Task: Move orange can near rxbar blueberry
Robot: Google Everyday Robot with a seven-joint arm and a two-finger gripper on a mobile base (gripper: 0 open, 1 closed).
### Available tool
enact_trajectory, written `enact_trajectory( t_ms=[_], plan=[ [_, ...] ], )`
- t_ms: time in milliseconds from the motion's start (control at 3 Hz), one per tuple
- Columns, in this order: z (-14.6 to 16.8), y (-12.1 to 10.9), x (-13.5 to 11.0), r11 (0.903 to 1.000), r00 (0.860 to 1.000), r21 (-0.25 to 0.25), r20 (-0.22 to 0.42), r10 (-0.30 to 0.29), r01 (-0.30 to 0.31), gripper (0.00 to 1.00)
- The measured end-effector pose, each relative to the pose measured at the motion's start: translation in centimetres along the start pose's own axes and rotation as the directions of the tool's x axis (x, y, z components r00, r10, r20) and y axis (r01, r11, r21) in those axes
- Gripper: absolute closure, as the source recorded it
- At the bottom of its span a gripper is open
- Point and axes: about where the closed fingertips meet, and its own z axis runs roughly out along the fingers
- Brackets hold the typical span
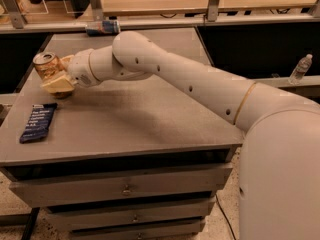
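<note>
The orange can (46, 65), orange-gold with a silver top, is between my opening gripper (56, 78) fingers at the left side of the grey table (150, 119). The can leans slightly and sits just above or at the tabletop; I cannot tell which. The pale fingers (60, 84) are opening around its lower side. The rxbar blueberry (38, 122), a flat navy wrapper with white text, lies near the table's front left corner, a short way in front of the can. My arm reaches in from the right across the table.
A blue and silver can (102, 27) lies on its side at the table's back edge. A water bottle (300, 69) stands on a ledge at the right. Drawers (125, 189) sit below the tabletop. A wooden counter runs behind.
</note>
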Motion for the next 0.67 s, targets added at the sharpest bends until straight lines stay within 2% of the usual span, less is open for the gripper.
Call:
enact_trajectory(
  t_ms=[333, 667],
  plan=[
    [-0.3, 1.24, 0.2, 0.9996, 0.999, -0.028, 0.033, -0.003, 0.004, 0.08],
    [-0.52, 2.14, 0.0, 0.9985, 0.999, -0.054, 0.053, -0.01, 0.013, 0.0]
  ],
)
